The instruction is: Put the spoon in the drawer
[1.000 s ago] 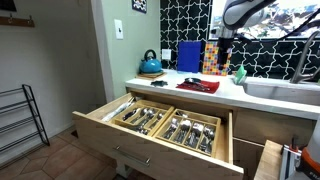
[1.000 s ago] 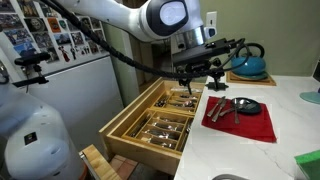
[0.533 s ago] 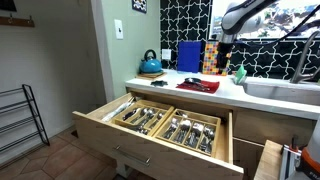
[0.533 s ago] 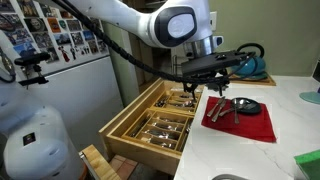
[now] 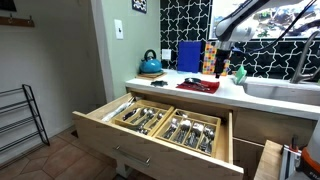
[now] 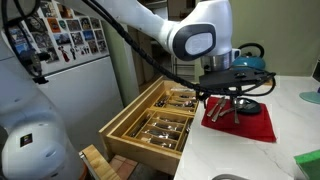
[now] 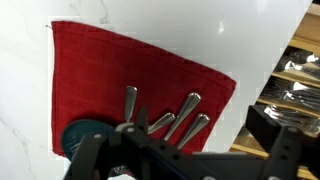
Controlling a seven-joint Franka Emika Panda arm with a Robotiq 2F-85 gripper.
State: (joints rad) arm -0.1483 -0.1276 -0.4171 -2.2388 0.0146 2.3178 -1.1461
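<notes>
Several slim metal utensils [image 7: 186, 111] lie on a red mat [image 7: 120, 70] on the white counter. Only their handles show in the wrist view, so I cannot tell which one is the spoon. They appear as dark shapes on the mat in an exterior view [image 6: 233, 110]. My gripper [image 7: 185, 155] is open and empty, hovering just above the mat and the utensils [image 6: 226, 98], and it also shows in an exterior view [image 5: 222, 55]. The pale wood drawer [image 5: 120, 140] stands pulled open below the counter, its compartments full of cutlery [image 6: 125, 140].
A teal kettle [image 5: 150, 65] and a blue board [image 5: 189, 56] stand at the counter's back. A dark round object [image 6: 249, 106] lies on the mat. A sink [image 5: 285, 90] is beside the mat. A metal rack [image 5: 20, 120] stands on the floor.
My gripper has moved down and a little sideways to over the red mat and the utensils. It stays open and empty.
</notes>
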